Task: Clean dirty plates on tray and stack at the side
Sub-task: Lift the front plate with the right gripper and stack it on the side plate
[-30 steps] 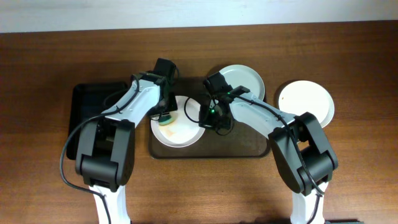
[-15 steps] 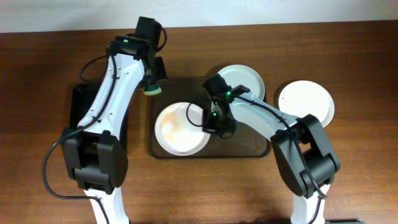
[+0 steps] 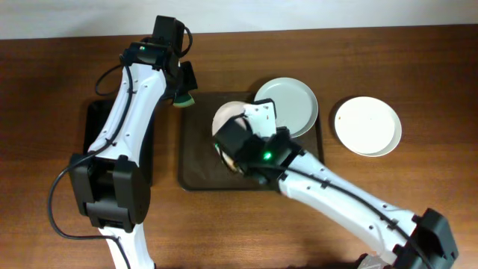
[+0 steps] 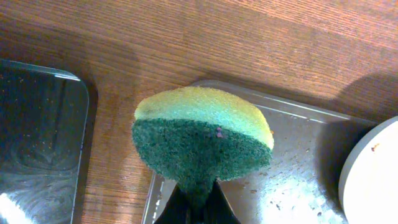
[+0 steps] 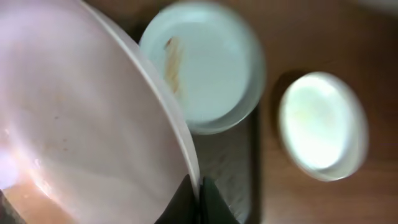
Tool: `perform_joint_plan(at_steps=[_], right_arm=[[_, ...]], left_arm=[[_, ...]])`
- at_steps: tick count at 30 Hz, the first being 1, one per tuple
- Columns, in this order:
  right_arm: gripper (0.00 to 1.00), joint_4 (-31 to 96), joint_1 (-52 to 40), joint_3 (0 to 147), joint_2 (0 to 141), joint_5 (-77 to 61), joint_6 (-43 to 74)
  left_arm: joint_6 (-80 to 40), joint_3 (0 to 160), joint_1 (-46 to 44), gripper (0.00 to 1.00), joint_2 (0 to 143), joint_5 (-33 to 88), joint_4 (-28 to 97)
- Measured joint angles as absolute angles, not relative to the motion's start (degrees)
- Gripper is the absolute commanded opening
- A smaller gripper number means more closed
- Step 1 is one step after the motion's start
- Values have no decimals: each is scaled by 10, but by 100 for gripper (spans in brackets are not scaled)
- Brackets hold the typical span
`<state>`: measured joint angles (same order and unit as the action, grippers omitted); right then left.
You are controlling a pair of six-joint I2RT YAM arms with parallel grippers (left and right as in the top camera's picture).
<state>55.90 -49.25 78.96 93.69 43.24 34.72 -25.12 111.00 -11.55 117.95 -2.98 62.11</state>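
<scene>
Cream plate (image 3: 224,116), pinched by its rim in the right gripper (image 5: 196,194) and tilted above the tray (image 3: 198,164), should be levelled and lowered gently onto the pale blue plate (image 3: 366,125) on the tray, with the left gripper (image 4: 196,200), clamped on the sponge (image 4: 202,140), waiting aside

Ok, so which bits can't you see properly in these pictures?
1. Held plate: in the overhead view, the right arm covers most of it. The right wrist view is blurred and cuts it off, so any smears are unclear.
2. Left gripper: in the left wrist view, the sponge and the bottom edge hide nearly all of it.
3. Black tray: in the overhead view, the left arm crosses it.
</scene>
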Motion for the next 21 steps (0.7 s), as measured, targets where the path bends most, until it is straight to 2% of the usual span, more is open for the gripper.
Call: perform_joint_plan(at_steps=[3,10,21], right_arm=[[4,559,-519,790,937,545,358],[4,558,-548,790,937,670,360],[4,551,-578,790,937,700,360]], left_arm=[[-253,1110,-116,1,1180,-28,621],[-253,1110,-116,1,1180,-27,619],[-253,1110,-116,1,1180,-27,619]])
